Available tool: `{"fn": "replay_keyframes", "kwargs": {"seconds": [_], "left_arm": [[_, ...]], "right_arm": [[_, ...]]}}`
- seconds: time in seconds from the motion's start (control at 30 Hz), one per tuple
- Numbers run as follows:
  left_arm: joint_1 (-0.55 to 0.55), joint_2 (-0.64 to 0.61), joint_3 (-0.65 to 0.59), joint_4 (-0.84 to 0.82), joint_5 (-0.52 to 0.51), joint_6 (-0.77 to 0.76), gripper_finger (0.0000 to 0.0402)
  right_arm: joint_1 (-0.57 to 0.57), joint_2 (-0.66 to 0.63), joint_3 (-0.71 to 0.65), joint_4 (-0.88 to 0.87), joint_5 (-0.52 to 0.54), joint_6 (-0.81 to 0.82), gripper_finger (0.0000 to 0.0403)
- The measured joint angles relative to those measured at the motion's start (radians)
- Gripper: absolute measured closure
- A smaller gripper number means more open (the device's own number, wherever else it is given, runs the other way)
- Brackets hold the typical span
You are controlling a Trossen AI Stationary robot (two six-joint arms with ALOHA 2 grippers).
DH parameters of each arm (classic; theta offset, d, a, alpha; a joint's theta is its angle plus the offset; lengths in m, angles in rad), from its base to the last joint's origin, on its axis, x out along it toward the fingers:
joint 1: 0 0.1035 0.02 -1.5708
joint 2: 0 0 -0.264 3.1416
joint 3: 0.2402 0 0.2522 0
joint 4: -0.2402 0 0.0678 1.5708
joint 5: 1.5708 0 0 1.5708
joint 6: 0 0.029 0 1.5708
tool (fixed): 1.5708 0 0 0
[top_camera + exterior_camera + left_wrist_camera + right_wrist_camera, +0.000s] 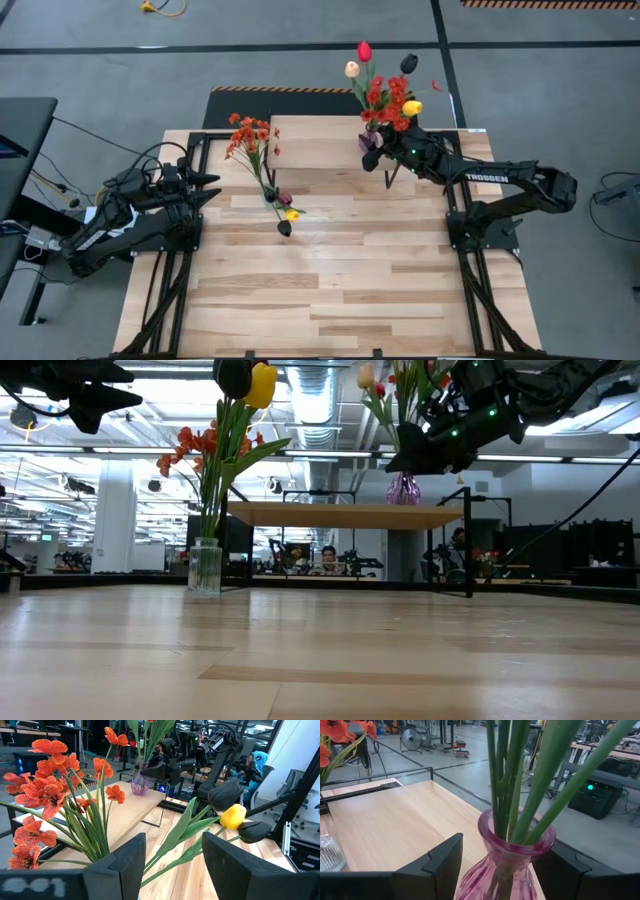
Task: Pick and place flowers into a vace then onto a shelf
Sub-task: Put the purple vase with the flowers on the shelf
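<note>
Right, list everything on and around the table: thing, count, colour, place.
Pink ribbed glass vase: one, on the right end of the light wood shelf, holding red, cream, yellow and dark tulips plus red-orange blossoms.
Clear glass vase: one, on the slatted wooden tabletop in front of the shelf's left end, holding red-orange sprays, a yellow tulip and dark tulips.
People: at least one, seated in the room beyond the table.
Left hand: dark, open, empty, at the table's left edge.
Right hand: dark, fingers either side of the pink vase's neck, open.
</note>
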Motion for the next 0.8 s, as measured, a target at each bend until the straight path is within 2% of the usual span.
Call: {"fn": "replay_keyframes", "kwargs": {"seconds": [0.47,0.8], "left_arm": [[0.000,0.000,0.000,0.000,0.000,-0.005,0.0219],[0.000,0.000,0.000,0.000,0.000,-0.007,0.0219]], "right_arm": [[0.001,0.000,0.000,-0.010,0.012,-0.048,0.0181],[0.025,0.000,0.000,-0.002,0.102,-0.068,0.0174]]}}
